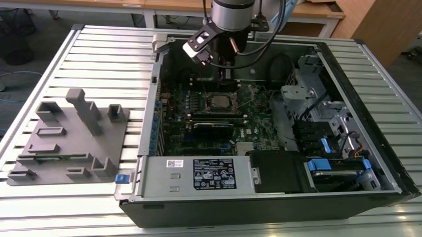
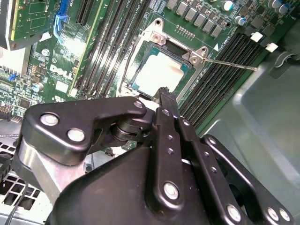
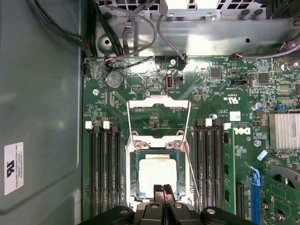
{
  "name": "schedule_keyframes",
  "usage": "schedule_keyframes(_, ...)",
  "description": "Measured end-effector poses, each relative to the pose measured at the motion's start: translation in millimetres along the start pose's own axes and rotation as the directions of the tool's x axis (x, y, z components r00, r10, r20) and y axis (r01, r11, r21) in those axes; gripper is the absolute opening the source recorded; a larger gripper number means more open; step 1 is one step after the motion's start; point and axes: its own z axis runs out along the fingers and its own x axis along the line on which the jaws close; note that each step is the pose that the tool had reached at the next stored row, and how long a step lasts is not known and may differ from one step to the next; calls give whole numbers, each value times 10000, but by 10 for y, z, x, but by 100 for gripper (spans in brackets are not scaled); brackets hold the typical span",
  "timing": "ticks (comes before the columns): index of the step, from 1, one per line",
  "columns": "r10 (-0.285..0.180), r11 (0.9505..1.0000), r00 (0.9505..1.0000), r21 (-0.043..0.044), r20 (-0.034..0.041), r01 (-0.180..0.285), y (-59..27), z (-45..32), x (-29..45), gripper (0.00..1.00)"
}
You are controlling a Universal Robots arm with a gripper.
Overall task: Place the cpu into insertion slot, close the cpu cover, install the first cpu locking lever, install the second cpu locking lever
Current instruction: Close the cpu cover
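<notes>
The cpu [image 3: 157, 173], silvery-topped, lies flat in the insertion slot on the green motherboard [image 3: 225, 93]; the slot itself is hidden under it. The cpu cover [image 3: 157, 141], a thin metal frame, stands open, clear of the cpu [image 2: 159, 72]. A thin wire locking lever [image 2: 229, 63] sticks out sideways from one corner of the socket, unlatched, and another wire lever [image 3: 192, 173] runs along the socket's side. My gripper [image 3: 163, 190] hangs just above the cpu's near edge, shut with nothing in it. In the exterior view my gripper [image 1: 226, 74] hovers over the socket's far side, above the cpu [image 1: 218, 102].
The open computer case [image 1: 151, 98] lies on a slatted table. A black card [image 1: 212, 129] sits in front of the socket, a power supply [image 1: 197, 175] at the near wall, drive cages [image 1: 329, 123] at the exterior view's right. A grey fixture [image 1: 66, 138] stands outside. Memory slots [image 3: 103, 168] flank the socket.
</notes>
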Motion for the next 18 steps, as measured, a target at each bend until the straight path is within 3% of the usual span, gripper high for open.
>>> schedule_keyframes(18, 1, 10000, 10000, -1, -1, -1, 6, -59, 0, 11)
